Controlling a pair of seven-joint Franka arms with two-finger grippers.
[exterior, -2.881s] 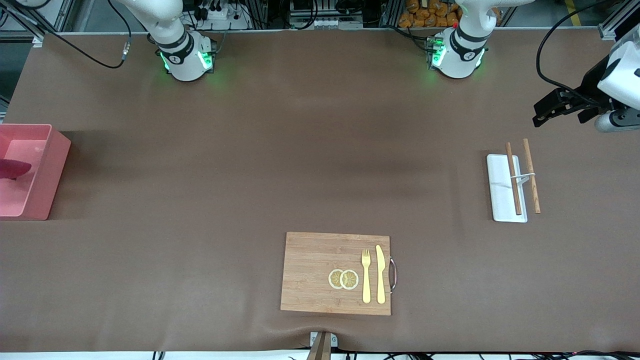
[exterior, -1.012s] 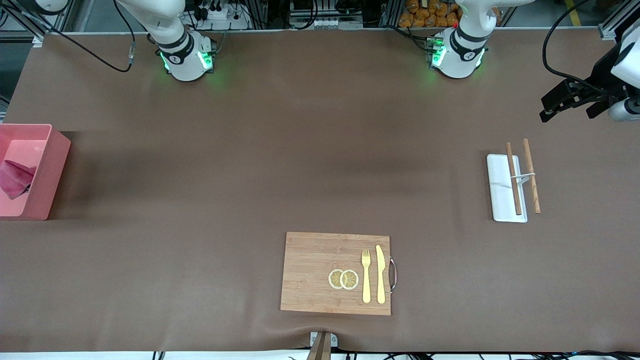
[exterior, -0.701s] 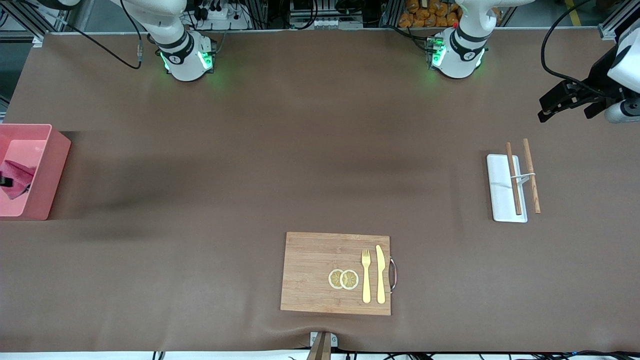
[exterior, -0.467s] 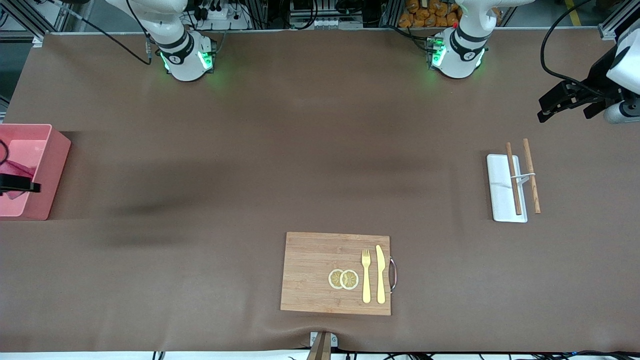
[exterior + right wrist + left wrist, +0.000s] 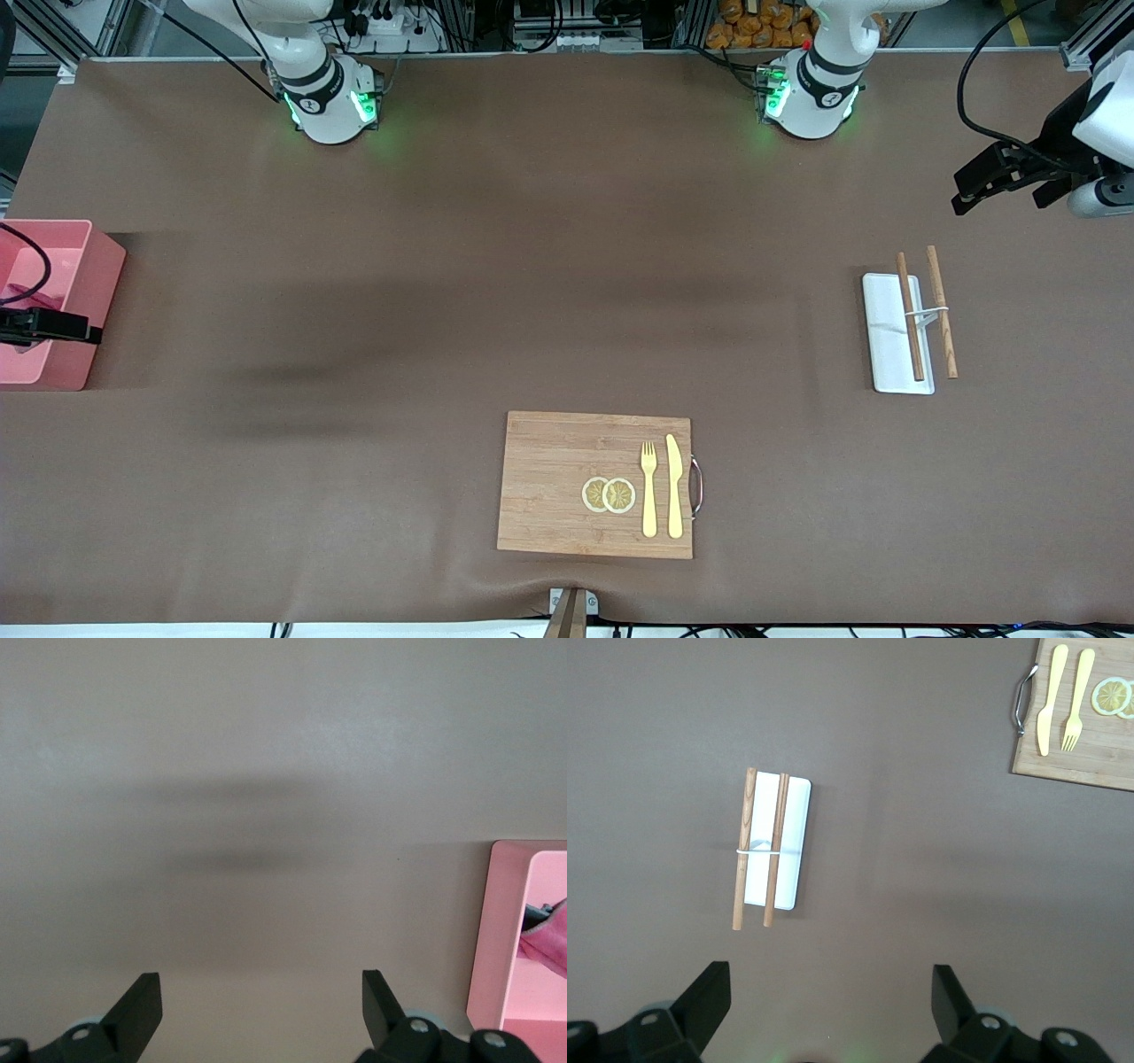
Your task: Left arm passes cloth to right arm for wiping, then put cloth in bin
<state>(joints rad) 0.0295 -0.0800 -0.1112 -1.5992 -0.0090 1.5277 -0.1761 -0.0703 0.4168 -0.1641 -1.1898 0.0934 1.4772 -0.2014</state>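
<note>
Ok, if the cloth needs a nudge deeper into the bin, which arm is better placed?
Right. The right gripper hangs open over the bin's edge, and the cloth lies inside close by. The left gripper is open over the table near the tray, at the left arm's end.

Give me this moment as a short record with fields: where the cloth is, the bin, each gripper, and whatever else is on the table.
cloth: lying inside the bin, held by neither gripper
bin: at the right arm's end of the table
right gripper: open, empty, over the bin's wall and the bare table beside it
left gripper: open, empty, waiting over the left arm's end of the table
white tray: with two brown sticks across it
wooden board: nearest the front camera, carrying a fork, a knife and two lemon slices
</note>
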